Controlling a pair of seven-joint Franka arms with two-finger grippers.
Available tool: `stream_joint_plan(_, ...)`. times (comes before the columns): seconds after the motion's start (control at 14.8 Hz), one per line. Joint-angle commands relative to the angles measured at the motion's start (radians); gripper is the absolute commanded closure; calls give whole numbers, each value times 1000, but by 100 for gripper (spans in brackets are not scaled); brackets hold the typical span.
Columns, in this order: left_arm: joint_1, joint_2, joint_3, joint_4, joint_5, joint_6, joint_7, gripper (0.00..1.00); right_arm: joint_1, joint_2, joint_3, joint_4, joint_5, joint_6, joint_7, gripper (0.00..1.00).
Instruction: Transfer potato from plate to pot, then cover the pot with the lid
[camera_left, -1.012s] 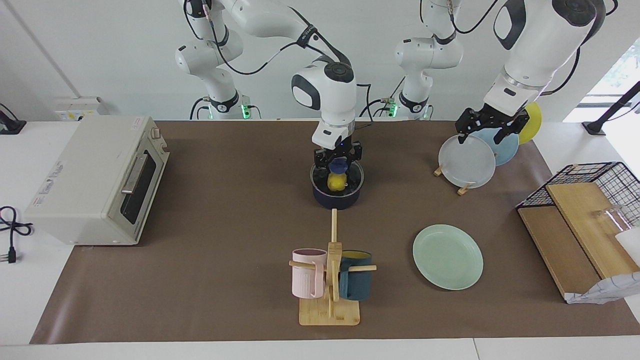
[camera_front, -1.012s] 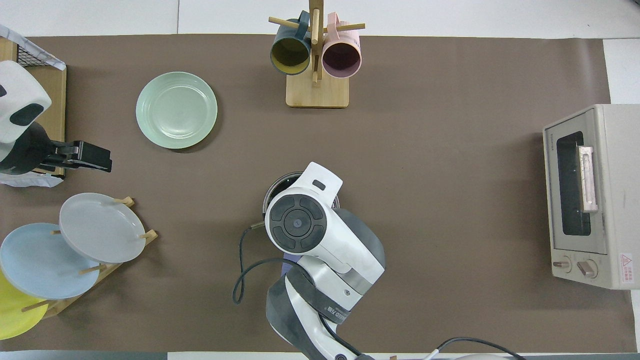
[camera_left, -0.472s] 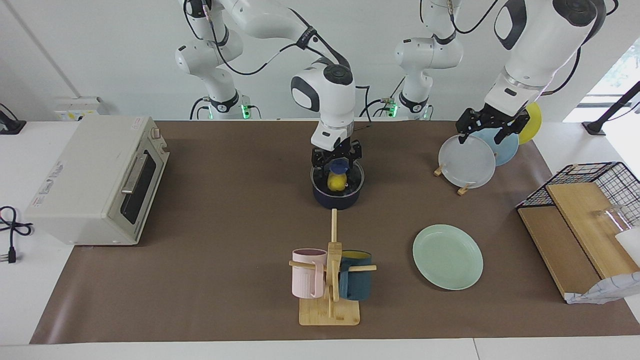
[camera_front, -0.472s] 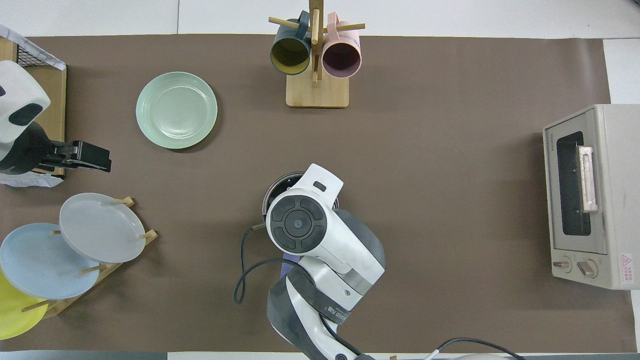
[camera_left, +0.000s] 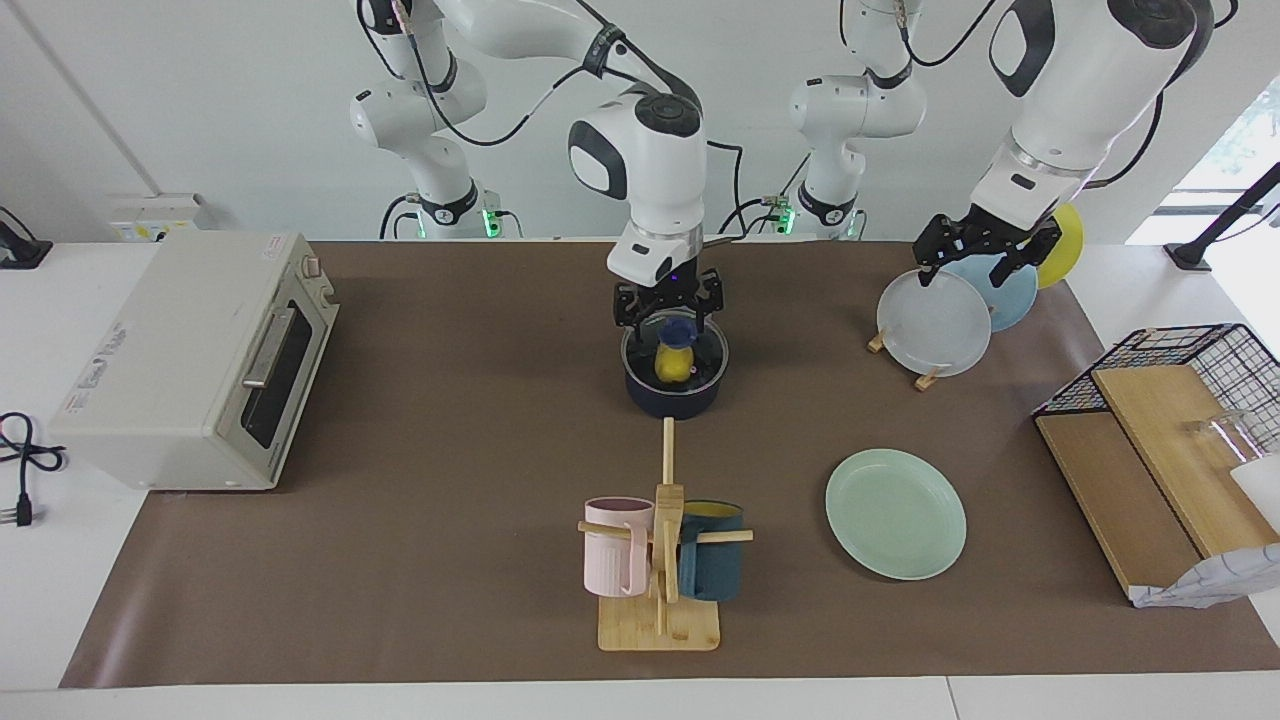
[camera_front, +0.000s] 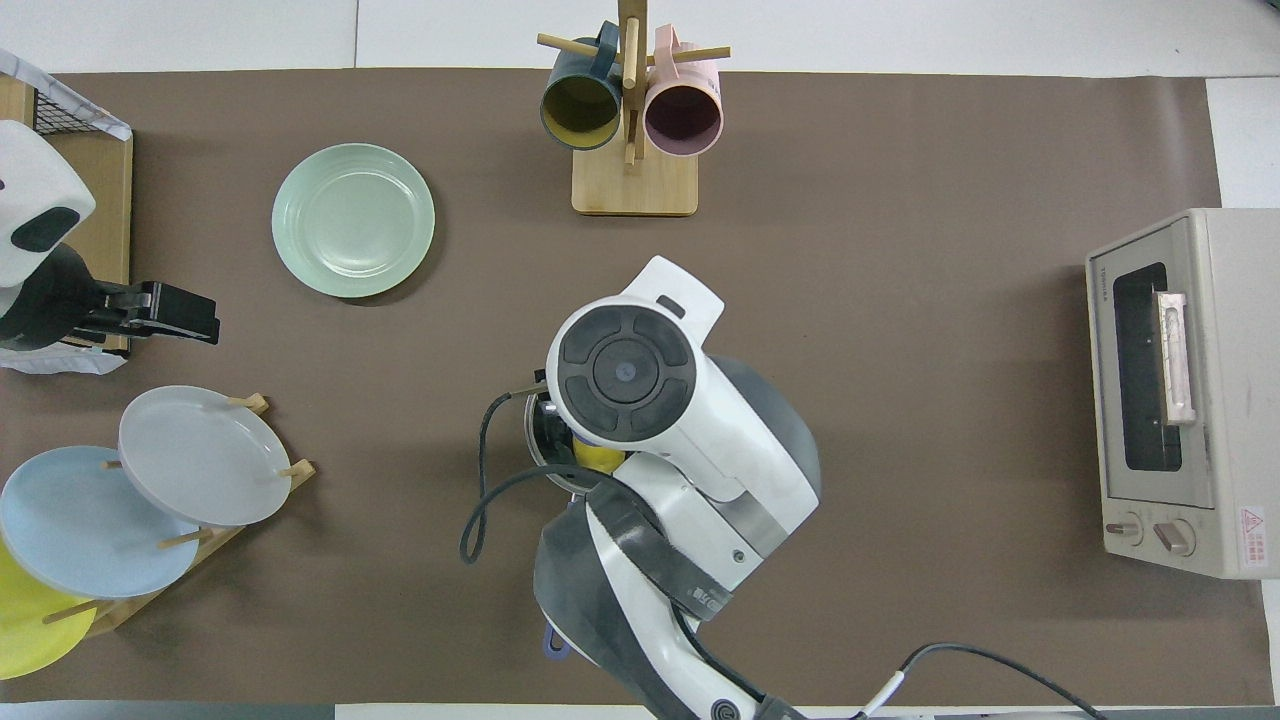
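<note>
Clear glass covers the pot (camera_left: 675, 385): the lid (camera_left: 700, 362) sits on its rim, and the yellow potato (camera_left: 673, 365) shows through it inside the pot. The right gripper (camera_left: 667, 308) hangs just over the lid's blue knob (camera_left: 677, 328), its fingers (camera_left: 629, 309) spread to either side of the knob and not gripping it. The pot stands near the middle of the table (camera_left: 450, 450), nearer to the robots than the wooden mug rack (camera_left: 660, 560) with its pink mug (camera_left: 615, 545) and dark teal mug (camera_left: 712, 562). The mint-green plate (camera_left: 895, 513) lies bare, toward the left arm's end of the table. The left gripper (camera_left: 985, 253) waits in the air over the upright plates in the dish rack (camera_left: 935, 322), fingers spread and holding nothing. A toaster oven (camera_left: 190, 360) stands at the right arm's end.
</note>
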Motion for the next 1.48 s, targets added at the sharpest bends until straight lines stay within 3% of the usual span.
stream_joint_plan(0.0,12,-21,-9,-17,1,-1,-7,0,-50,2,9,119,24,-115,5,0)
stream_joint_plan(0.47,12,-22,-9,-18,1,-8,-7,0,-352,-190,3,104,67,-389,-277,0)
stream_joint_plan(0.67,12,-22,-9,-18,1,-4,-7,0,-458,-208,3,96,53,-405,-332,0)
stream_joint_plan(1.08,12,-21,-7,-18,1,-3,-8,0,-492,-242,-78,19,33,-457,-489,0)
stream_joint_plan(1.42,12,-21,-7,-17,1,3,-8,0,-530,-308,-86,-80,9,-446,-616,0)
